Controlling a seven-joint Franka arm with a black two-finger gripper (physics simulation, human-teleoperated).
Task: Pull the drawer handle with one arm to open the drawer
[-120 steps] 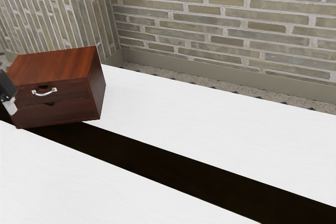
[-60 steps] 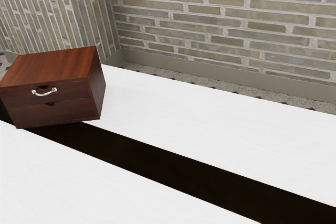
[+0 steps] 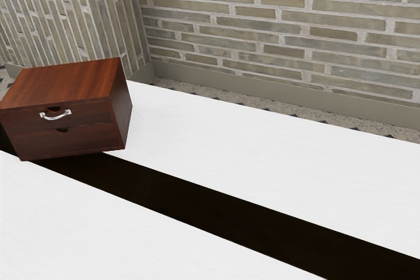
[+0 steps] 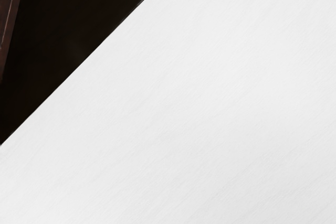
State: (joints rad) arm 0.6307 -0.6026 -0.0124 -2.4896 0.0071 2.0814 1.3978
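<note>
A dark red-brown wooden cabinet (image 3: 69, 106) stands on the white table at the exterior view's left. Its upper drawer front (image 3: 56, 117) carries a curved silver handle (image 3: 55, 115), and the drawer sits flush with the cabinet face. A lower panel with a small notch lies beneath it. In the wrist view a thin strip of the cabinet's wood (image 4: 9, 19) edges the picture beside the black band.
The white tabletop (image 3: 262, 149) is crossed by a wide black band (image 3: 216, 211) running diagonally from under the cabinet toward the exterior view's right. Brick walls (image 3: 282, 24) rise behind the table. The wrist view looks down on white table surface (image 4: 210, 119) and black band (image 4: 68, 35).
One second ago my black gripper showed at the exterior view's left edge beside the cabinet; it has since moved out past that edge. The cabinet and drawer have not moved.
</note>
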